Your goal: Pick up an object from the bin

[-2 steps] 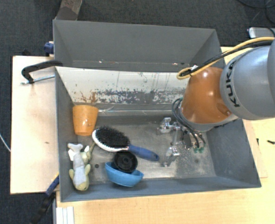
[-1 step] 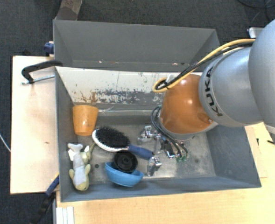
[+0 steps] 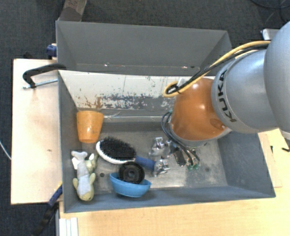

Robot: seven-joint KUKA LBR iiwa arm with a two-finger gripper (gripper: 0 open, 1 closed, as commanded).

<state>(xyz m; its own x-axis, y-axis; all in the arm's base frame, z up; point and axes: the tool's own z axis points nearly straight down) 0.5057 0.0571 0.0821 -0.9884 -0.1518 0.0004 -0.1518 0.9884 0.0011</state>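
Grey metal bin: sloped walls, floor bare on its right half. The contents are bunched in the front left corner, where I judge the slopes let loose things settle.

Item 1: tool, low over the floor near the middle, under the orange wrist cover. Its two metal fingers stand apart, one toward the back wall and one toward the front. I see nothing clamped between them.

Item 2: hairbrush, black bristles up, white rim, lying flat. Its blue handle points right and ends just beside the tool's gap. I cannot tell whether the tip lies inside it. As the nearest thing, it is my likely pick.

Item 3: blue bowl by the front wall, with a black round cap sitting in it, just beside the handle.

Item 4: orange cup, back left, well apart from the tool.

Item 5: white and yellow soft toy, lying along the left wall.

Room: the floor is open right of the tool, though the arm hangs over it. On the left, the brush head and the bowl flank the handle closely, so closing there allows little drift. The way straight up looks clear to me.
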